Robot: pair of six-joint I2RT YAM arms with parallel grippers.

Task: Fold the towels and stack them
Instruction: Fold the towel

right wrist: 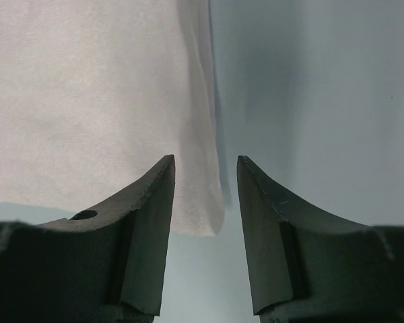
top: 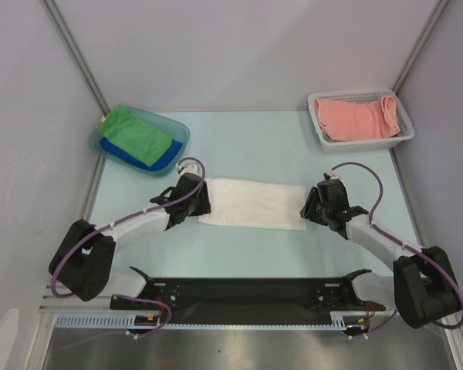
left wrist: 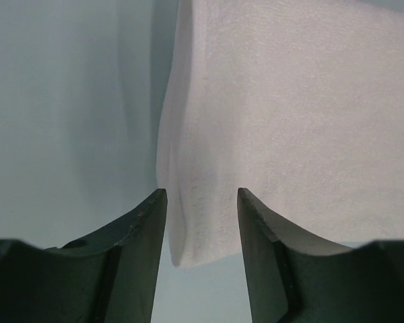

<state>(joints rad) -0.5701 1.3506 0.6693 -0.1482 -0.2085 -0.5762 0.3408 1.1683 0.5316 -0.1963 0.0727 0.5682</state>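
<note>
The white towel (top: 252, 204) lies flat on the tabletop (top: 247, 146) as a long strip, its long axis running left to right; each short end faces one arm. At the towel's left end the left pincer (left wrist: 200, 195) stands parted, a corner of that end sitting in the gap, nothing clamped; at the towel's right end the right pincer (right wrist: 205, 161) is likewise parted astride the edge. You have both equally close; I judge the next fold wants both ends pinched, then one end carried along that axis over the other.
</note>
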